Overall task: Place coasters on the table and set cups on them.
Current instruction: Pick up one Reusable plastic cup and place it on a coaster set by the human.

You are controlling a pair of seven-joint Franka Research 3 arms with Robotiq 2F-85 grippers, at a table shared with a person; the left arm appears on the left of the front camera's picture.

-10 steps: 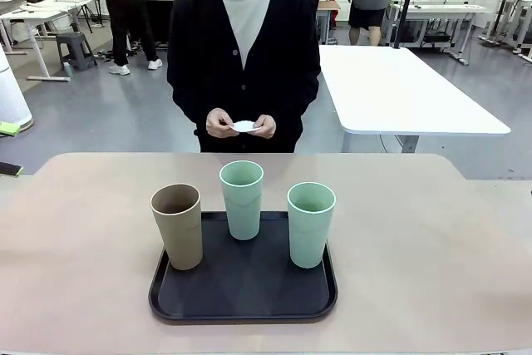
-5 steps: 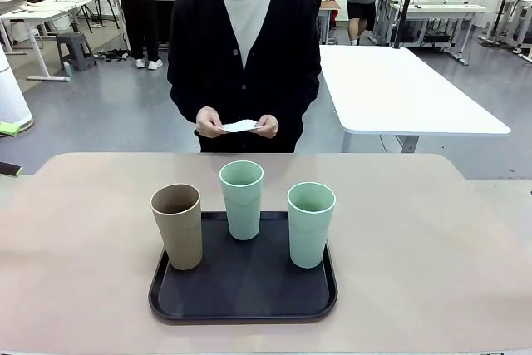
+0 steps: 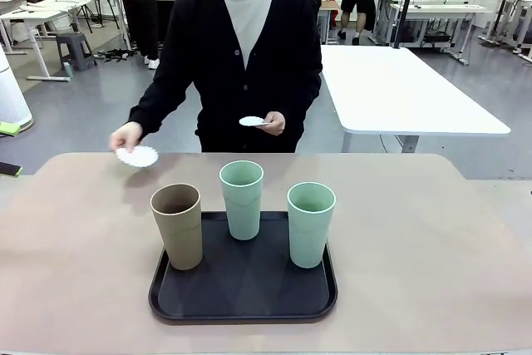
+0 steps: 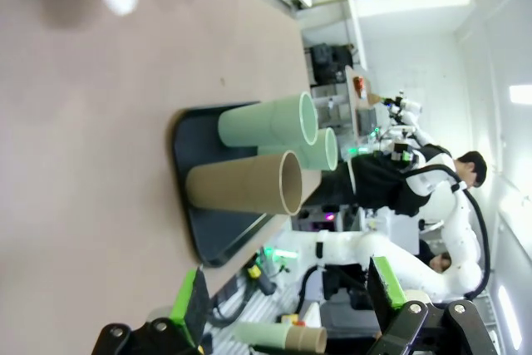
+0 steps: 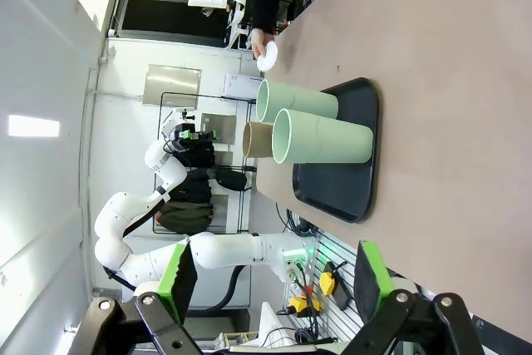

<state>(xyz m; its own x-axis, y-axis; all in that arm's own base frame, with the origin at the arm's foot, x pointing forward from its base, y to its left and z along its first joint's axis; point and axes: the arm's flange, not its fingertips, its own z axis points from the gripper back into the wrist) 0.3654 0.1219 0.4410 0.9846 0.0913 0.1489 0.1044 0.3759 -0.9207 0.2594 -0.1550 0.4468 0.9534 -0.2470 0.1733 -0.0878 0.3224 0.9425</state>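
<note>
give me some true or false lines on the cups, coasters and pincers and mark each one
1. The tan cup and both mint cups stand upright on the black tray. True.
2. A coaster already lies under the tan cup. False: it stands straight on the tray.
3. The person's hand holds a coaster out at the far edge of the table, on the robot's left. True.
4. Both pincers are shut. False: the left pincer and the right pincer are open and hold nothing.
5. The tan cup stands between the two mint cups. False: it is at the robot's left end of the row.
</note>
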